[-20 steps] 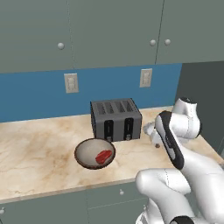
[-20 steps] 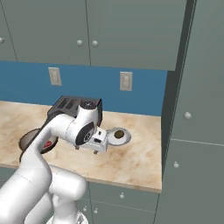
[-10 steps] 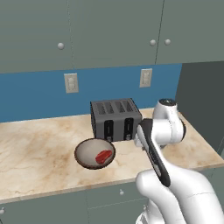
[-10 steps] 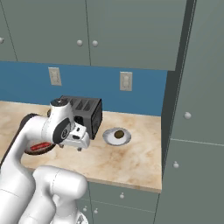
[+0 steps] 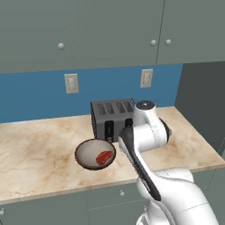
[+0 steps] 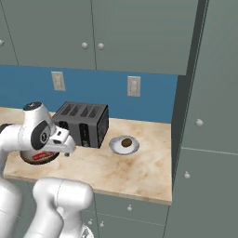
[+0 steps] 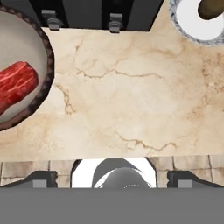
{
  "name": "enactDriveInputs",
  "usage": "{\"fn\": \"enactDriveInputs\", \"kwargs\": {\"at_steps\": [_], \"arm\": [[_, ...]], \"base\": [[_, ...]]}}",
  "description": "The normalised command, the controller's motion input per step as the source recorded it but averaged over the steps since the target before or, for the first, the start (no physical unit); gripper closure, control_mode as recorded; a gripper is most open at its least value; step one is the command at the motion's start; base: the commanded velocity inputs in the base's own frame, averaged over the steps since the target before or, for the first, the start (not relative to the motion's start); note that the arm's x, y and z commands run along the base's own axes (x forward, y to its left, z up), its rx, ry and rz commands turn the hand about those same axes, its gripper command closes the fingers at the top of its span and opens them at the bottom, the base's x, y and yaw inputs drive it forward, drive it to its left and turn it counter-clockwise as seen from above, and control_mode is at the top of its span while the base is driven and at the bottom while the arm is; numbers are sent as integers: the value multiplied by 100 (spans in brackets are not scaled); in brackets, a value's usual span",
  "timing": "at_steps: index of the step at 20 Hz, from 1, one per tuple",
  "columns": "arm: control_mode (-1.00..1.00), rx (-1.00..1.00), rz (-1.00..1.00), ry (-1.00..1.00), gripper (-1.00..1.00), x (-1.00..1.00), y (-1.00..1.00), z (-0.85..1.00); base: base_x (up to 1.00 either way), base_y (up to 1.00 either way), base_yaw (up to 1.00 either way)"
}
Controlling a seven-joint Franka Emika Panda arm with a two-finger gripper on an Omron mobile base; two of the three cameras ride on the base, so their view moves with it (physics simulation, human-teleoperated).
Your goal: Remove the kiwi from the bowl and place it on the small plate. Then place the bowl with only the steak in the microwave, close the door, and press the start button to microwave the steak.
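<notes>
Red steak [image 7: 15, 85] alone in brown bowl [image 5: 84, 159] near the bench [image 7: 131, 100] front edge; pincer [image 7: 111, 178] wide open, empty, over bare marble

Grey-green cabinets [image 5: 110, 30], blue wall [image 5: 39, 92] (two outlets), marble counter [image 5: 35, 145]

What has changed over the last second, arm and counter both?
The arm swung left along the counter, away from the small plate toward the bowl; its claw now hangs open over bare counter between them, holding nothing. Unmoved: the kiwi on the plate, the steak in the bowl, the toaster.
</notes>
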Motion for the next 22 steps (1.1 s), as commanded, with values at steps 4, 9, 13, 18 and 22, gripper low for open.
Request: {"fn": "enactDriveInputs", "kwargs": {"at_steps": [4,9,13,18,22], "arm": [[-100,-24,0,1,-100,0,94,9],[-100,-27,0,15,-100,3,100,0],[-100,-27,0,23,-100,11,100,0],[-100,-17,3,12,-100,13,75,0],[-100,-3,9,-1,-100,6,33,-4]], "base": [[0,0,0],[0,0,0],[0,0,0],[0,0,0],[0,0,0]]}}
